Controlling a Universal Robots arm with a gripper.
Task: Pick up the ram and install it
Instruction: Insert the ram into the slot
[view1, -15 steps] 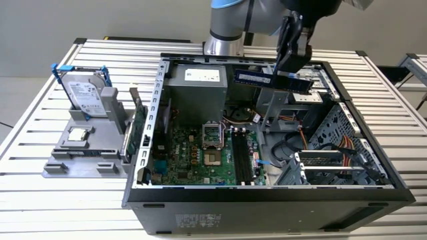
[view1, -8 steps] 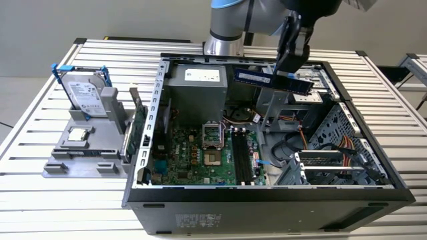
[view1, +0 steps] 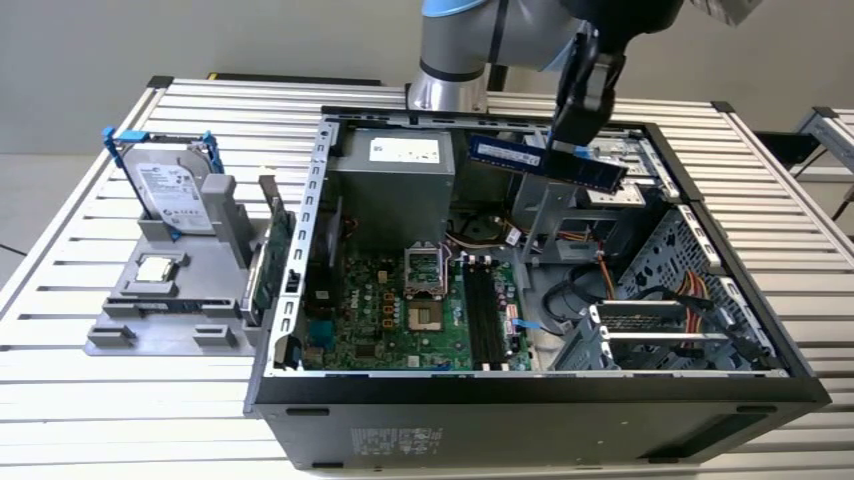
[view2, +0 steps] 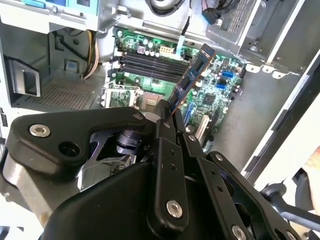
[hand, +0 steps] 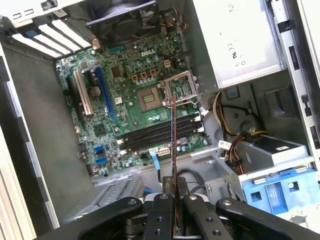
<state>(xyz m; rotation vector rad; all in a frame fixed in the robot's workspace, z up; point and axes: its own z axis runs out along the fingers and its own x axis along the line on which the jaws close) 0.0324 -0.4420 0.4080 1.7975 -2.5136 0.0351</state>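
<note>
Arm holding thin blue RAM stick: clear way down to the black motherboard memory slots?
Probably yes: end effector holds the RAM stick above the open case; the black memory slots lie uncovered.

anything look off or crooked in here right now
Nothing looks damaged or spilled. The ram, gripped by the end effector above the open case, hangs tilted and crosswise to the empty memory slots.
</note>
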